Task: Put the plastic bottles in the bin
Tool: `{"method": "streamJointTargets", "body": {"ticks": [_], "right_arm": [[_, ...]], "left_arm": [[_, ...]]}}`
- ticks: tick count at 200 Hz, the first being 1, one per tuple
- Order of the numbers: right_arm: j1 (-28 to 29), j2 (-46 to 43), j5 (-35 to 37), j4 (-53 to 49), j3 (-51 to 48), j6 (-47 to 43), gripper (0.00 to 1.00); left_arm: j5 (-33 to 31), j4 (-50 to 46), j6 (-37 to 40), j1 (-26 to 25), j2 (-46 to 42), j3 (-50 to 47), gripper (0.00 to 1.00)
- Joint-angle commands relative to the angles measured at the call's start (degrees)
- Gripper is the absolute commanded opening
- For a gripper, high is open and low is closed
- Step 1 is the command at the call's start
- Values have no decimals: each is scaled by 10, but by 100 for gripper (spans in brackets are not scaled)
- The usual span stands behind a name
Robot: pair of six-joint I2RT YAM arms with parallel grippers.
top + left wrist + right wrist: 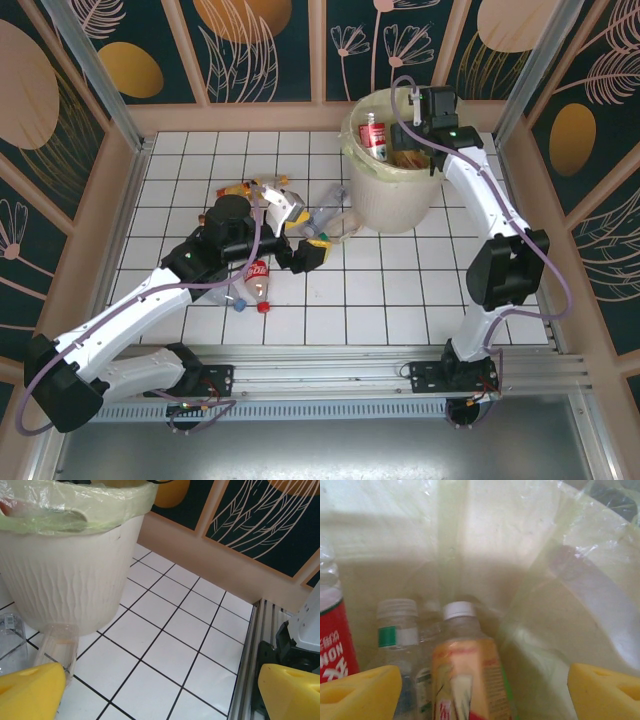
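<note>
The large round pale cream bin (392, 195), lined with a translucent yellowish plastic bag (580, 580), stood on the white tiled table (400, 290) near its far edge, toward the far right corner. The right gripper (485, 692) hung over the bin's mouth, pointing down inside. Its yellow pads (360, 690) stood wide apart and touched nothing. Below them, inside the bag, lay an orange-labelled clear plastic bottle with a white cap (465, 665), a clear bottle with a green-and-white label (395, 640) beside it, and a red-labelled bottle (373, 135) against the bin's left wall.

The left gripper (160, 695) hung high over the middle of the table, just left of the bin, facing it. Its jaws were spread wide and empty. A crumpled clear bottle (57, 645) lay on the tiles, touching the foot of the bin. Further left, a red-labelled cola bottle with a red cap (258, 278) lay near the left arm, and a small cluster of yellow- and orange-labelled bottles (250, 187) lay beyond it, toward the far edge.
</note>
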Motion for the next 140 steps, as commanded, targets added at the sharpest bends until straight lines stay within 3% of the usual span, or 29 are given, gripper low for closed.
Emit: {"method": "streamJointTargets", "body": {"ticks": [1, 51, 94, 140], "right_arm": [[4, -43, -27, 21, 5, 4, 87], [-2, -128, -78, 84, -51, 32, 87], [-5, -228, -168, 136, -131, 73, 87], [-4, -352, -258, 144, -227, 137, 87]], "left_arm": [[10, 16, -4, -3, 2, 14, 99], [8, 43, -15, -3, -3, -1, 99], [22, 87, -20, -3, 0, -34, 99], [-17, 74, 4, -3, 22, -43, 99]]}}
